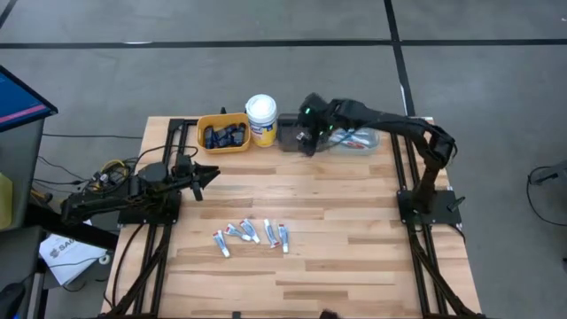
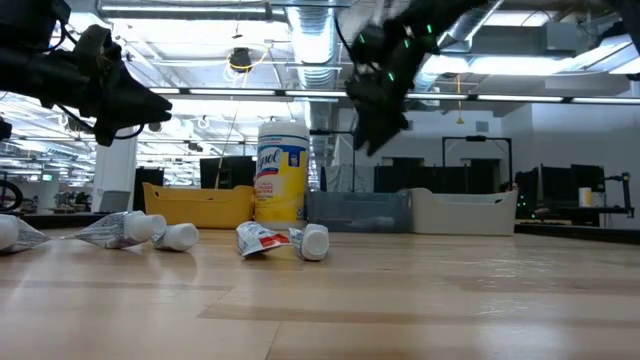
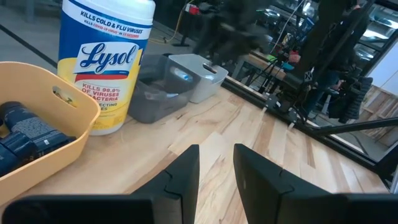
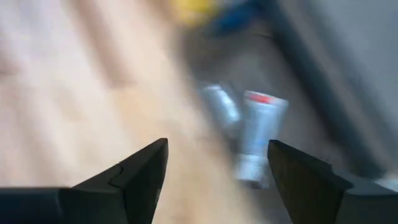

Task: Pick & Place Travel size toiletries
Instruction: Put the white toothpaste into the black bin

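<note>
White tubes [image 1: 252,235] lie in a row near the table's [image 1: 354,230] front edge. Right gripper [image 1: 306,133] hovers spread open above the dark bin [image 1: 291,135] at the back edge; left gripper [image 1: 209,175], fingers narrowly apart and empty, waits by the left edge.

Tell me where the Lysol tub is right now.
In the high view the Lysol tub stands upright at the table's far edge, between the yellow bin on its left and the dark bin on its right.
</note>
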